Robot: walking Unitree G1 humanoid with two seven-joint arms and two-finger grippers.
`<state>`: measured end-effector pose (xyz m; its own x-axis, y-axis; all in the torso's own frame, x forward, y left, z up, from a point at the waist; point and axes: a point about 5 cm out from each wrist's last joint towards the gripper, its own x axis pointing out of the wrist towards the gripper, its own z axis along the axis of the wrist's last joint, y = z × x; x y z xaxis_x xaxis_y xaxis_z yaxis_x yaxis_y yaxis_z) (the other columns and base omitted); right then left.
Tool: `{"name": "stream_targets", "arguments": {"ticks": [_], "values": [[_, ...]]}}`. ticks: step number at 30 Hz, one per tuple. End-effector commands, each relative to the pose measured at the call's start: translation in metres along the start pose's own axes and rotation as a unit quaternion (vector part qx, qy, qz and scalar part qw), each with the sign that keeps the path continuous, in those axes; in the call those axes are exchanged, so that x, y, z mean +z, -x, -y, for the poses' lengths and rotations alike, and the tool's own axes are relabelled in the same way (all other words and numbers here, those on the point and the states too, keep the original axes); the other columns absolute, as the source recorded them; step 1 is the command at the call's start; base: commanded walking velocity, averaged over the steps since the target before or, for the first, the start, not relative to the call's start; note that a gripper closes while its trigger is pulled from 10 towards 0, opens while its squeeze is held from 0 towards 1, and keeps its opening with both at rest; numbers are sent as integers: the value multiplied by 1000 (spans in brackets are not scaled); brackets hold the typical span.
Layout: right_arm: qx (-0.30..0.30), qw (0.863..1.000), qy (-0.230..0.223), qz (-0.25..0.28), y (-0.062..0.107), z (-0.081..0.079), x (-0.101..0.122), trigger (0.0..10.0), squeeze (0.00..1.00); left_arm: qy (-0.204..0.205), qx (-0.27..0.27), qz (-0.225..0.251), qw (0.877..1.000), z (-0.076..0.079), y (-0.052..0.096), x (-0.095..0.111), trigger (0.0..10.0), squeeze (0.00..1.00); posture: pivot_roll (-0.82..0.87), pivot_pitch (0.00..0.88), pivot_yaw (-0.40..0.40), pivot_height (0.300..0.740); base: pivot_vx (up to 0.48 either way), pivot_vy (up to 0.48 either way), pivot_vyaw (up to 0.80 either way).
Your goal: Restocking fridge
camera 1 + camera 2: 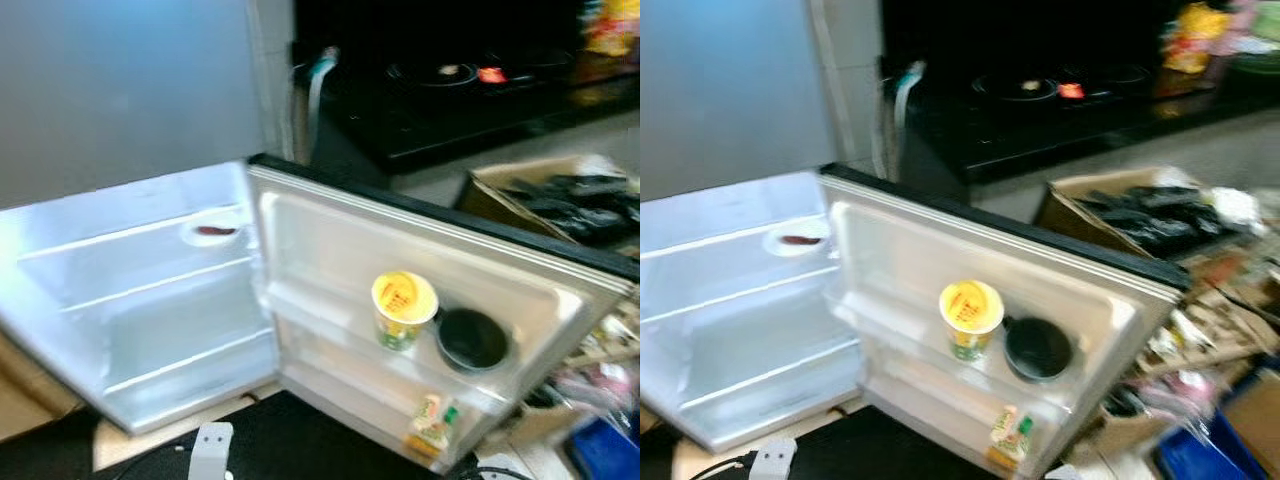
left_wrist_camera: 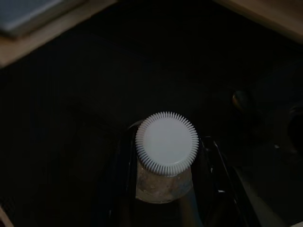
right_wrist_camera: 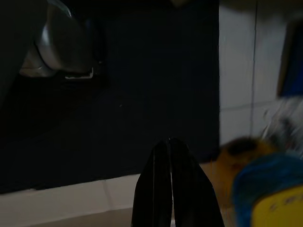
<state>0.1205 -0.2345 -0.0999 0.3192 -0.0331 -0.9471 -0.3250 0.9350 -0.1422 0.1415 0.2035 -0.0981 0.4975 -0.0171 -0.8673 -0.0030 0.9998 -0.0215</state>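
Pinching a white-capped bottle (image 2: 166, 156), probably for the open fridge door (image 1: 330, 255) shelf, the left pincer (image 2: 165, 189) waited; right pincer (image 3: 169, 156) pressed together.

The small fridge (image 1: 140, 300) stands open, its pale inner shelves bare apart from a round white dish (image 1: 213, 233) near the back holding something dark red, too blurred to identify. The open door (image 1: 420, 300) carries racks: on the upper door shelf (image 1: 330, 320) a yellow-lidded cup (image 1: 403, 309) stands upright, just beside a round black container (image 1: 472, 340). On the lower door shelf (image 1: 350, 400) sits a small green-and-white packet (image 1: 434, 422). Beyond the door, an open cardboard box (image 1: 560, 200) rests on the floor (image 1: 440, 185).
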Motion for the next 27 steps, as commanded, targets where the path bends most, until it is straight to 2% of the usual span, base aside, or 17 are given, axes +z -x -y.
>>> {"name": "stream_targets", "arguments": {"ticks": [1, 9, 10, 11, 13, 16, 20, 23, 25, 27], "values": [[0, 1000, -4, 2, 0, -2, 0, 10000, 0, 16, -23, 8, 1000, 9, -2, 3, 10000, 0, -82, 0, -12, 740, 0, 0, -406], [-1, 1000, -5, 5, 0, -2, 1, 10000, 0, -9, -11, 33, 999, 7, -3, 14, 10000, 0, -82, 0, -11, 740, 0, 0, 0], [-1, 1000, -5, 6, 0, -2, 2, 10000, 0, -38, 6, 59, 998, 4, -3, 28, 10000, 0, -82, 0, -12, 740, 0, 0, 0], [-2, 1000, -5, 7, 0, -1, 2, 10000, 0, -46, 21, 80, 996, 1, -3, 38, 10000, 0, -82, 0, -13, 740, 0, 0, 0], [-2, 1000, -4, 8, 0, -1, 2, 10000, 0, -46, 46, 117, 991, -5, -3, 58, 10000, 0, -82, 0, -13, 740, 0, 0, 0], [-3, 1000, -5, 8, 0, -1, 2, 10000, 0, -42, 59, 140, 988, -8, -2, 70, 10000, 0, -81, 0, -14, 740, 0, 0, 0], [-6, 1000, -10, 15, 0, 0, 3, 10000, 0, -38, 107, 219, 969, -18, 4, 111, 10000, 0, -81, 0, -14, 740, 0, 0, 0], [1, 1000, -15, 22, 0, -1, 5, 10000, 0, -34, 100, 265, 958, -14, 8, 132, 10000, 0, -77, 0, -13, 740, 0, 0, 0], [5, 1000, -16, 25, 0, -1, 6, 10000, 0, -35, 95, 275, 956, -12, 8, 136, 10000, 0, -77, 0, -13, 740, 0, 0, 0], [20, 999, -24, 39, -1, -4, 12, 10000, 0, -21, 60, 294, 954, -3, 9, 143, 10000, 0, -77, 0, -12, 740, 0, 0, 0]]}}
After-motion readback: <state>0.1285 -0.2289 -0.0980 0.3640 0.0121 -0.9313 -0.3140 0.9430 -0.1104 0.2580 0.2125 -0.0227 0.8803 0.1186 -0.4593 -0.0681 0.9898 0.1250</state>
